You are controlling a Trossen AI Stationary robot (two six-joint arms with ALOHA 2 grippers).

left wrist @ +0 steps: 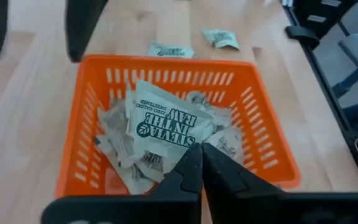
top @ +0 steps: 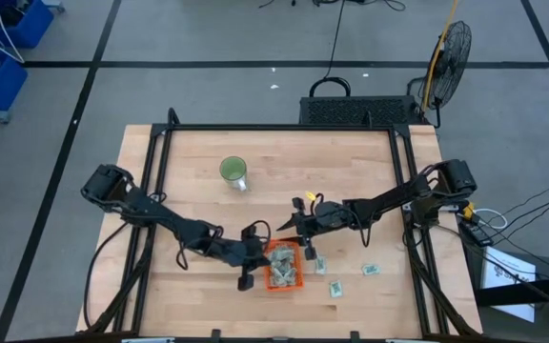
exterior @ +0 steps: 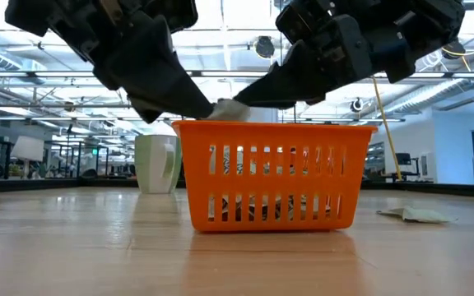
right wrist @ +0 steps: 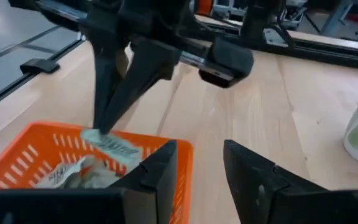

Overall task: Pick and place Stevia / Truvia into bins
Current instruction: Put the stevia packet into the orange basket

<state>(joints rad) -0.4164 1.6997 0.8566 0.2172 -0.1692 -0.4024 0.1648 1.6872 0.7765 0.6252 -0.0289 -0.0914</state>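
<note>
Stevia paper sachet (left wrist: 160, 117), pale green-white, pinched in the closed left pincer (left wrist: 199, 163) above the orange slotted plastic bin (left wrist: 79, 118); right pincer (right wrist: 201, 163) gapes empty.

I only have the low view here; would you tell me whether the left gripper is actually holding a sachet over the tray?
Observer: Yes, the left gripper is shut on a sachet above the tray; its wrist view shows this.
Operator: And the right gripper?
Observer: The right gripper is open and empty, at the tray's rim.
Operator: How many sachets lie outside the tray?
Observer: Three loose sachets, all on the right arm's side of the tray.
</note>
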